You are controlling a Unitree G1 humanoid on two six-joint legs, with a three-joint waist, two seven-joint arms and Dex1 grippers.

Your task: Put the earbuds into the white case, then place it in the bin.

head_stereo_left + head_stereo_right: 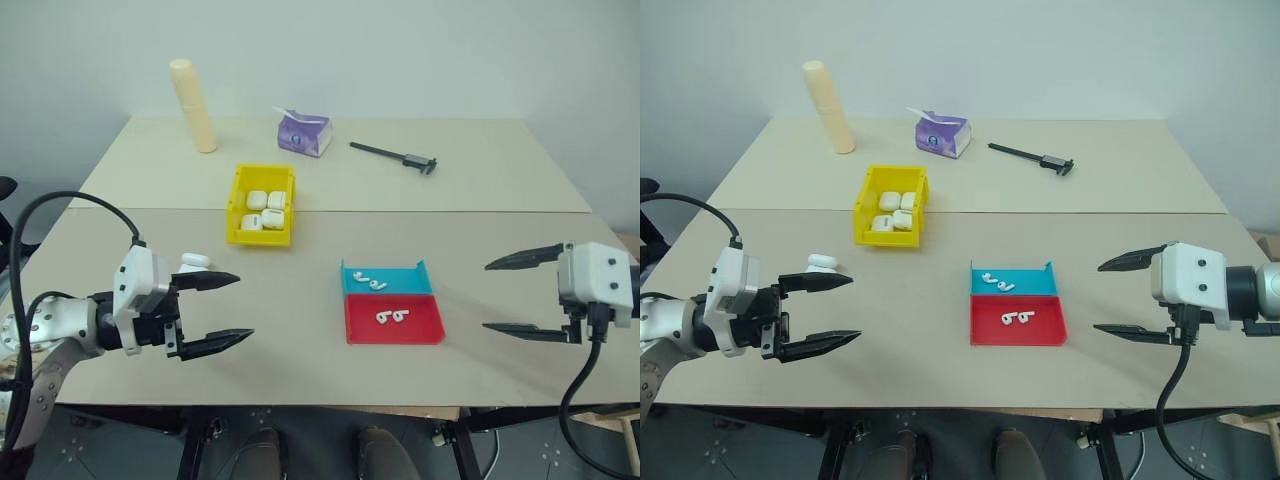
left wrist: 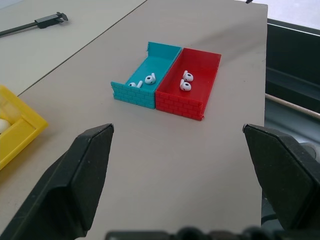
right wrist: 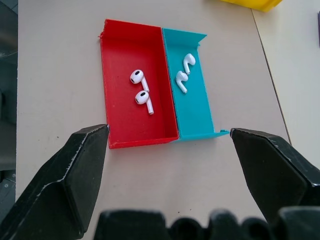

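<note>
Earbuds [image 3: 141, 91] lie in the red tray [image 3: 117, 132], white case [image 1: 821, 263] beside left gripper [image 1: 822, 312]; both grippers spread. Right gripper [image 1: 1130, 296] should descend squarely, pinching one stem gently

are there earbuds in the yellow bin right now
No, the yellow bin holds only white cases; the earbuds lie in the red tray and the teal tray.

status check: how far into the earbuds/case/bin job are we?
Done: four white cases already lie in the yellow bin. In hand: nothing; left gripper and right gripper are both open. Left: earbuds lie in the red tray, another pair in the teal tray; one white case on the table.
</note>
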